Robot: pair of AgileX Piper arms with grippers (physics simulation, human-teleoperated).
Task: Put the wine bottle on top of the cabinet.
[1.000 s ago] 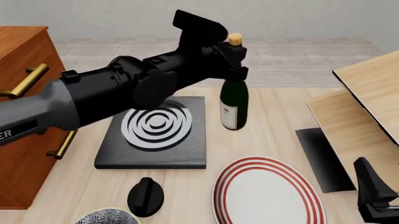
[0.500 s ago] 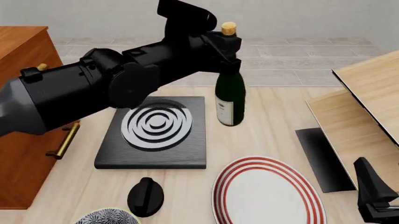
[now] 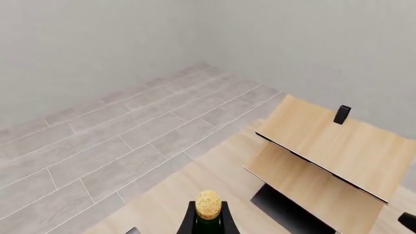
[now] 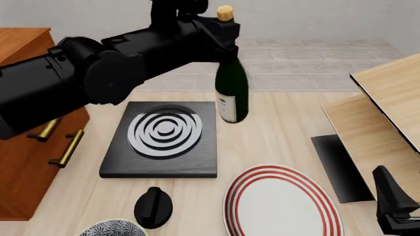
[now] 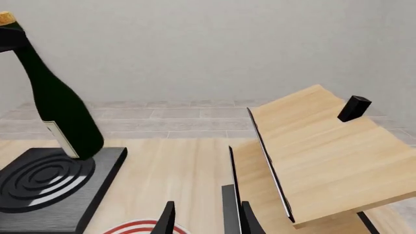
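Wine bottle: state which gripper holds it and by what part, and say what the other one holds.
The left gripper holds the wine bottle by its neck, just below the cork, lifted clear of the table. The right gripper holds nothing; its jaws stand open.

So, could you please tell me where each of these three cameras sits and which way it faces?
Front view: fixed above and behind the arms, facing forward and down over the table; the left arm crosses it, gripping the wine bottle by its neck beside the stove.
Left wrist view: behind the left gripper, looking past the bottle's cork at the floor and pale wood panels.
Right wrist view: behind the right gripper, low, facing forward.
Shared: all three show the bottle and the panels.
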